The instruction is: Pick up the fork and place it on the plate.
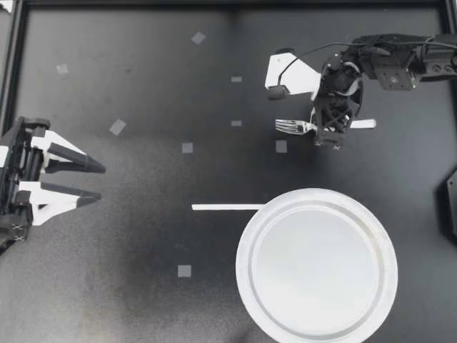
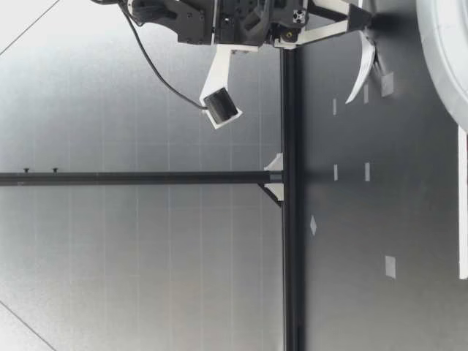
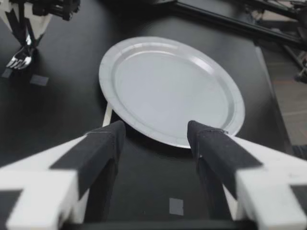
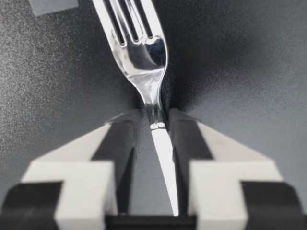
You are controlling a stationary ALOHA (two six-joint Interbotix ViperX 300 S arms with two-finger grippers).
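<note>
Grasp looked nearly done: the right gripper (image 1: 330,130) was closing on the fork's handle near the far edge of the table (image 1: 143,236). Carrying it to the plate (image 1: 244,266) at the near edge was left; the left gripper (image 1: 93,182) stood spread

Tape squares (image 1: 118,127) and a white strip (image 1: 227,207) mark the table (image 1: 143,300).

The top camera looks straight down on the whole worktop (image 1: 143,71). The low one sights across it from above the surface. Each wrist camera looks forward from its arm, close in, and the left's shares the plate (image 1: 316,264) with the top.
</note>
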